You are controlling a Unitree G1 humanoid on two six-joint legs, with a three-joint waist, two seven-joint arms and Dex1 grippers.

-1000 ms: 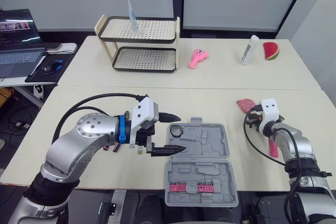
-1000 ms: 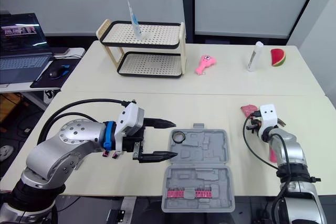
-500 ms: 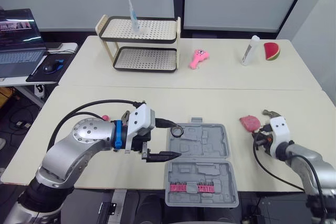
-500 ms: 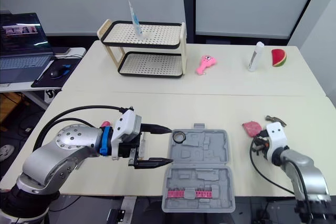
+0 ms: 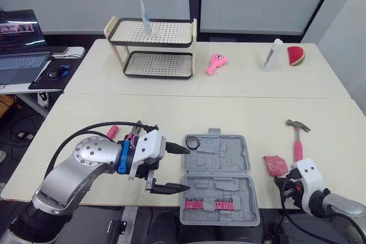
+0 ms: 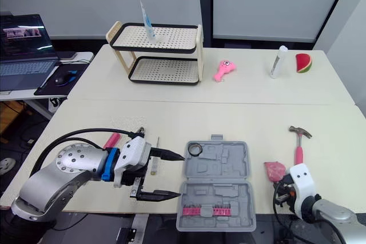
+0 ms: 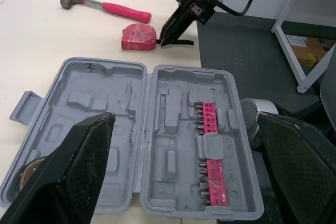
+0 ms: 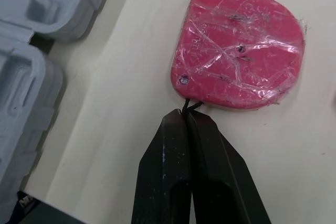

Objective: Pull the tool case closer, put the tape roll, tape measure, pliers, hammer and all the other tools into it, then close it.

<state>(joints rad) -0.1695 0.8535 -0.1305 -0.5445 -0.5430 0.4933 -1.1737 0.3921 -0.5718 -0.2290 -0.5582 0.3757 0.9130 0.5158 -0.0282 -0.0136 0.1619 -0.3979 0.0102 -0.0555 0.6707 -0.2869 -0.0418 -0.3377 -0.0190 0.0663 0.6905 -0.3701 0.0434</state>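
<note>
The right hand is closed, its two fingers pressed flat together. At the tips it seems to pinch the thin black cord that hangs off the tape measure. Over the last second this hand has drawn back toward the near edge of the surface, and the tape measure has come with it. It lay at about 2 o'clock from the case and now sits at 3 o'clock, near the case's right edge but not touching it. The arm's retreat has also uncovered the hammer. It lies at 2 o'clock from the case, head away from the robot, and seems not to have moved.

The left hand is wide open and empty. A second ago it was over the case's 9 o'clock rim. It has since slid back toward 8 o'clock and now hangs by the case's left edge.

The tape roll rests in the 11 o'clock corner of the far half, where it already was. The near half, with its pink bit strip, overhangs the surface's near edge, so pulling the case closer looks done.

By my reading, one tool is in and the tape measure is next. It is being dragged by its cord rather than lifted, and that grip looks slight. Getting it over the rim will likely need a lift or a fresh hold on the body. The hammer and a pink-handled tool at 10 o'clock are still out, and the case stands open.
</note>
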